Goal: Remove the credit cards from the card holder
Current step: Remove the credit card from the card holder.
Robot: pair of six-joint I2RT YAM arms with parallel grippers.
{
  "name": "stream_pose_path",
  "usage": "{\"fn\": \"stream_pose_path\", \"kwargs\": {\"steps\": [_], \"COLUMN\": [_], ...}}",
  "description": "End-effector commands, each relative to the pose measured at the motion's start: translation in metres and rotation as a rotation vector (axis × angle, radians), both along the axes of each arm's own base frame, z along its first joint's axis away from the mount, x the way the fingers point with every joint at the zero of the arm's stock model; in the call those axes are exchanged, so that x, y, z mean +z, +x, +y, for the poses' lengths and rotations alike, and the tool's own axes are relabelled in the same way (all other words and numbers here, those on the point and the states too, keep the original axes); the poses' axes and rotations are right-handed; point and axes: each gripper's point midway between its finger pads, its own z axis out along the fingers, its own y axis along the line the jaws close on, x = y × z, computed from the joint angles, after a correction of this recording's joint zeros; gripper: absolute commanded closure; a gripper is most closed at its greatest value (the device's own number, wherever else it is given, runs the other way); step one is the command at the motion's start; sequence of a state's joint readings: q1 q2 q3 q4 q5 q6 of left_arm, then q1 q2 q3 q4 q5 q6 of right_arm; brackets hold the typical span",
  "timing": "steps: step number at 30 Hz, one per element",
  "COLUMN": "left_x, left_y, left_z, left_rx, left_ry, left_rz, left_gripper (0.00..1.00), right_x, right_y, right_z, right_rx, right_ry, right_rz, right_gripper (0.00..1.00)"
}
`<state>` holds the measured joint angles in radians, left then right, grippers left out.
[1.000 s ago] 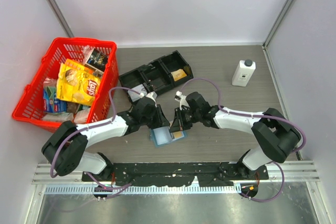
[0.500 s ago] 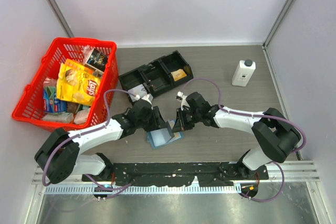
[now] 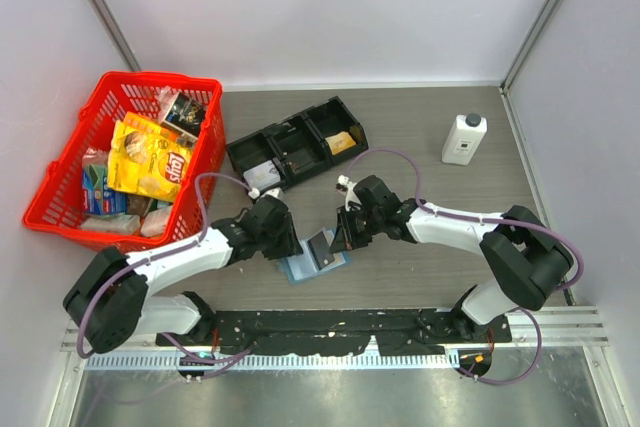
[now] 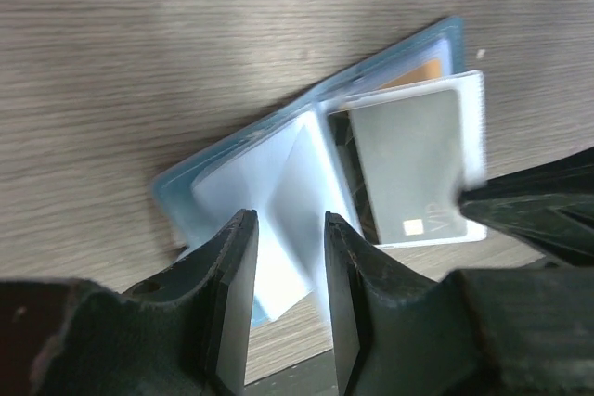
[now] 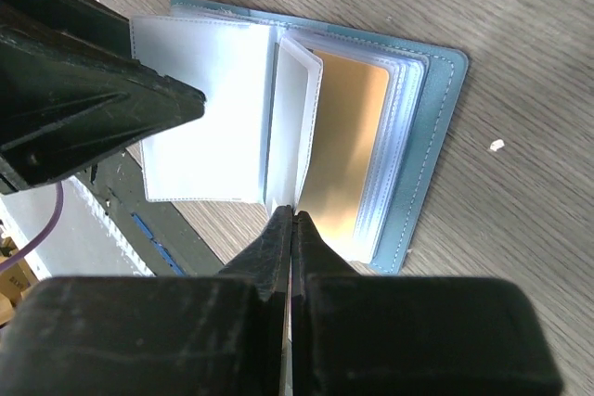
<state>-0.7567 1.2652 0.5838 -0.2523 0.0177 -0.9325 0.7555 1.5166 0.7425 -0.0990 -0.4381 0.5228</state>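
- Top view: the card holder lies open on the tabletop, between my left gripper and my right gripper. A grey credit card tilts up from it in a clear sleeve. In the red basket, the yellow bag has red lettering.
- Left wrist view: my left gripper has its jaws apart, straddling a loose leaf over the card holder's left half. I can't tell whether they touch it. The grey credit card shows a chip and faint lettering, too blurred to read.
- Right wrist view: my right gripper is clamped tight on the clear sleeve's lower edge. A gold card sits in the right-hand stack.
- To do this well, I'd pin the left half flat. Then I'd pinch the card itself, not the plastic, and draw it out along the sleeve's open side.
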Motion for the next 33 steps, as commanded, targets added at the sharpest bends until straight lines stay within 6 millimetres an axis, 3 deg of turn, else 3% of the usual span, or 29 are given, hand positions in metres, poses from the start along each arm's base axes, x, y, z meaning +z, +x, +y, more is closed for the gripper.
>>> {"fn": "stream_pose_path", "kwargs": {"steps": [1, 5, 8, 13, 17, 20, 22, 25, 33], "left_x": [0.006, 0.019, 0.042, 0.097, 0.125, 0.118, 0.103, 0.070, 0.020], "left_y": [0.002, 0.005, 0.008, 0.014, 0.018, 0.022, 0.023, 0.022, 0.024], "left_z": [0.032, 0.051, 0.044, -0.004, -0.050, -0.061, -0.063, -0.058, -0.042], "left_rx": [0.039, 0.060, 0.056, 0.028, -0.029, -0.041, -0.036, 0.002, 0.074], "left_ry": [0.129, 0.198, 0.144, -0.155, -0.390, -0.400, -0.382, -0.364, -0.320], "left_rz": [-0.046, -0.100, -0.142, -0.192, -0.169, -0.134, -0.111, -0.055, -0.002], "left_gripper": [0.62, 0.62, 0.62, 0.61, 0.60, 0.60, 0.61, 0.64, 0.64], "right_x": [0.010, 0.006, 0.000, -0.013, -0.017, -0.019, -0.020, -0.021, -0.037], "right_y": [0.009, 0.009, 0.009, 0.005, 0.006, 0.005, 0.005, 0.005, -0.002], "right_z": [0.004, 0.004, 0.003, -0.002, -0.002, -0.003, -0.004, -0.006, -0.021], "right_rx": [0.004, 0.002, 0.000, -0.002, -0.012, -0.013, -0.020, -0.032, -0.068], "right_ry": [0.017, 0.014, 0.011, 0.003, 0.023, 0.032, 0.039, 0.059, 0.080], "right_rz": [-0.061, -0.061, -0.061, -0.043, -0.048, -0.045, -0.046, -0.040, -0.001], "right_gripper": [0.99, 0.99, 0.99, 0.99, 0.99, 0.99, 0.99, 0.99, 0.99]}}
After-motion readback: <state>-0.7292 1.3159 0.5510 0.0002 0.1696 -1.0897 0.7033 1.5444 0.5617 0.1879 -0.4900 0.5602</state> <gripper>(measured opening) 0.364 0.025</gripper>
